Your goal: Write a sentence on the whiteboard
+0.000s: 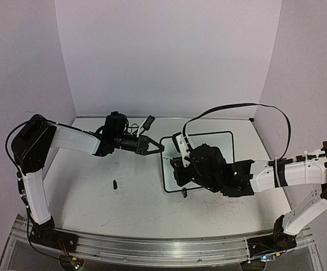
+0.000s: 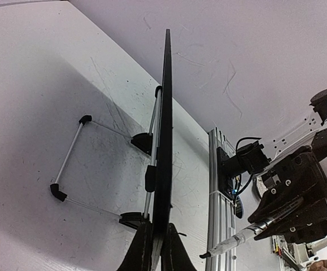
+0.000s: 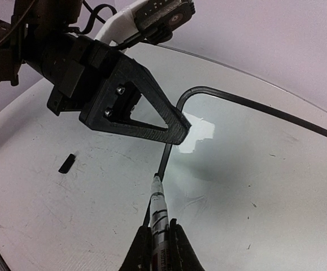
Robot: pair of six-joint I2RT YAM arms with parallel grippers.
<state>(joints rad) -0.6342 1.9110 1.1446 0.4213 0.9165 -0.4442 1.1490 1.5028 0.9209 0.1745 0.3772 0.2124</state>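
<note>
The whiteboard [image 1: 214,141] lies at mid-table, a small white panel in a thin black frame. In the left wrist view I see it edge-on [image 2: 166,113] with its wire stand [image 2: 67,169] below. My left gripper [image 2: 158,251] is shut on the board's left edge near the far corner [image 1: 158,145]. My right gripper [image 3: 162,240] is shut on a white marker [image 3: 159,209]. The marker's black tip sits at the board's left frame. No sentence shows on the board face [image 3: 253,169] in view, only faint smudges.
A small black marker cap [image 1: 114,184] lies on the scuffed tabletop left of the board, also seen in the right wrist view [image 3: 67,164]. The right arm [image 1: 219,175] covers the board's lower half. White walls enclose the table on three sides.
</note>
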